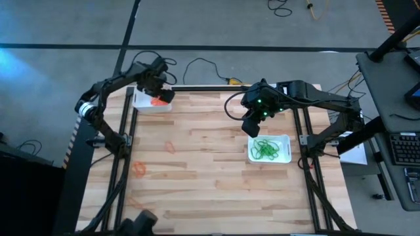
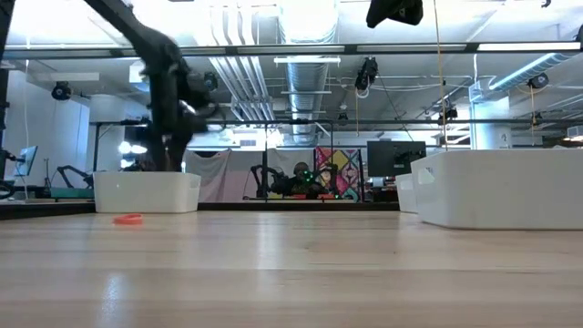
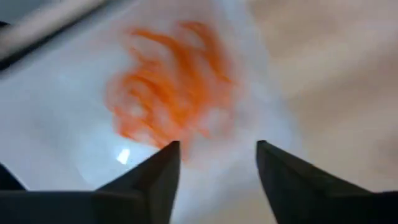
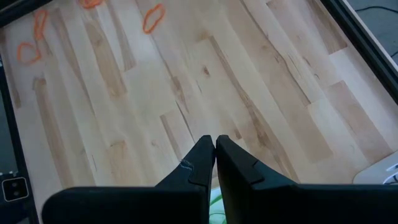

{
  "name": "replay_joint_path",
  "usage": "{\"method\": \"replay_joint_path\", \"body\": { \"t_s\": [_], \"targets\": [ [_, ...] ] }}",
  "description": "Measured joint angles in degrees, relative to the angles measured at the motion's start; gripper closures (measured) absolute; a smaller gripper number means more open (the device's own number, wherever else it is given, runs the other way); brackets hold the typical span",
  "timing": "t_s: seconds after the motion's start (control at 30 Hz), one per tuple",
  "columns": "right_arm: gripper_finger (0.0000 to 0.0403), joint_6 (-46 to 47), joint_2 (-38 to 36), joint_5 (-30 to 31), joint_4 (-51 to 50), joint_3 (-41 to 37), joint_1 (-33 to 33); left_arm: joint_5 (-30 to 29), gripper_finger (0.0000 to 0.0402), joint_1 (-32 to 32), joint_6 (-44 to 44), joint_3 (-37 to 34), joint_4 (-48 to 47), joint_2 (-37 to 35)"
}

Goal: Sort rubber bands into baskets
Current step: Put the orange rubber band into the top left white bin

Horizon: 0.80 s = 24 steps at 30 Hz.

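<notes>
At the table's far left corner stands a white basket (image 1: 146,101) holding a heap of orange rubber bands (image 3: 168,93). My left gripper (image 3: 217,155) hangs open just above that heap, pointing down, with nothing between its fingers. It also shows in the high view (image 1: 161,92). A second white basket (image 1: 269,149) at the right holds green rubber bands (image 1: 265,149). My right gripper (image 4: 215,147) waits shut, high above that basket's far-left corner. Loose orange rubber bands (image 1: 169,146) (image 1: 139,168) lie flat on the wood at the left.
In the low view one orange band (image 2: 127,219) lies on the wood before the left basket (image 2: 146,191). The right basket (image 2: 501,187) stands large at the right. Black cables (image 1: 203,65) trail behind the far edge. Bare wood (image 1: 216,190) fills the middle and near side.
</notes>
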Motion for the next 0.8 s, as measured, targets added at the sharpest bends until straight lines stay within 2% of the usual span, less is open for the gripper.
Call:
{"method": "replay_joint_path", "body": {
  "t_s": [0.07,0.23,0.4,0.6,0.8],
  "targets": [
    [0.039,0.0,0.0,0.0,0.0,0.0,0.0,3.1,0.0184,-2.9,0.8,1.9,-5.0,-2.3],
    [0.039,0.0,0.0,0.0,0.0,0.0,0.0,3.3,0.014,-13.3,1.0,2.8,-10.5,-9.7],
    [0.039,0.0,0.0,0.0,0.0,0.0,0.0,3.4,0.0134,-23.6,-1.3,0.8,-9.8,-15.2],
    [0.039,0.0,0.0,0.0,0.0,0.0,0.0,3.7,0.0134,-31.7,-3.9,-1.1,-9.4,-17.9],
    [0.039,0.0,0.0,0.0,0.0,0.0,0.0,13.8,0.0138,-37.4,-12.2,-1.0,-9.7,-19.1]
  ]
}}
